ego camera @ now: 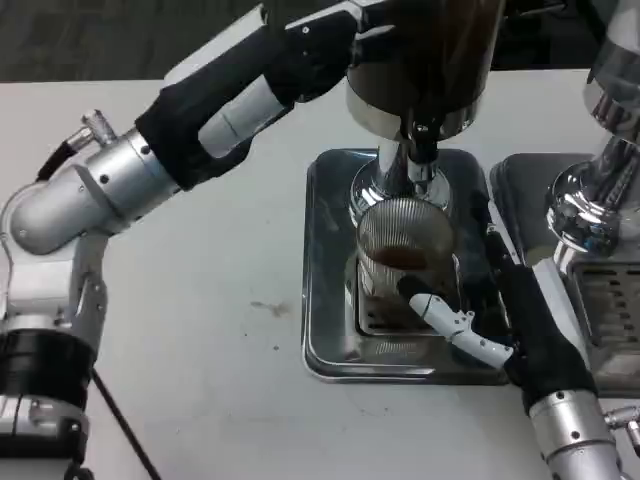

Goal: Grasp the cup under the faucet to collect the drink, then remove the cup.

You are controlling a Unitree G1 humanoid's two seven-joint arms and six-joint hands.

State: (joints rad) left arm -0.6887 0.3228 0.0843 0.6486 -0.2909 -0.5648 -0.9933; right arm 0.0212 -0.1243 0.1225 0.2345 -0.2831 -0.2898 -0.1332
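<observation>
Looks like slick, breakable ribbed glass cup [404, 262] part-full, right hand [500, 320] fingers [440, 310] open low beside it, left hand's [325, 45] state unclear.

We see cup [403, 262] on tray [325, 300], directly under faucet [418, 150]; drink in cup. Right hand [490, 310] is open at cup's right/front. Left hand [325, 40] up behind-left, by dispenser [425, 60]. 2nd dispenser [600, 200] at right
</observation>
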